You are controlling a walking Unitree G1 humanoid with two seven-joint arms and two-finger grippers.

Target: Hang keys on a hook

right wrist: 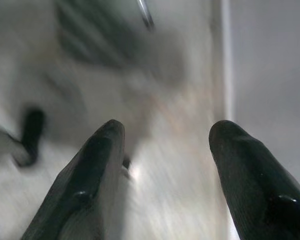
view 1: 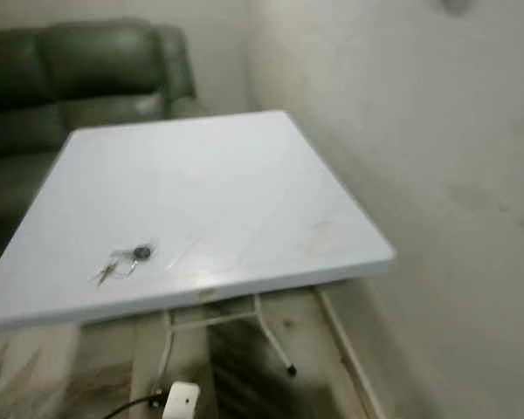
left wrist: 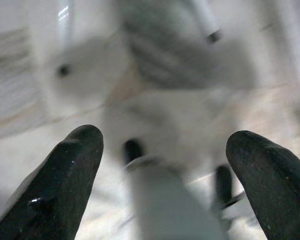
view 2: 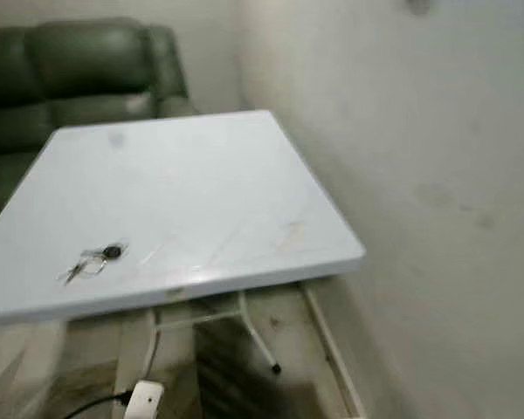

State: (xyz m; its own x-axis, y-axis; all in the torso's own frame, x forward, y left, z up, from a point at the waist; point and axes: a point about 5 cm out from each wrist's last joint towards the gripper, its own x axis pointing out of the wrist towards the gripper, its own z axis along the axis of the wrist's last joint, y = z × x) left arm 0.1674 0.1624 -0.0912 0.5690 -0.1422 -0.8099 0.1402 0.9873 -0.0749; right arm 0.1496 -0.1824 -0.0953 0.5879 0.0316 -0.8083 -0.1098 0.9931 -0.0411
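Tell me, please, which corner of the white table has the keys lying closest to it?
The near left corner: the keys lie by the table's front edge on the robot's left, far from the sofa-side corners.

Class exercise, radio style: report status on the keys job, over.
Both tools open, hanging low over the floor, holding nothing. Keys lie on the table, near its front edge. No obstruction near the keys.

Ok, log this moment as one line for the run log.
keys: on white table, near front edge | left gripper: open, empty | right gripper: open, empty | hanging: not started
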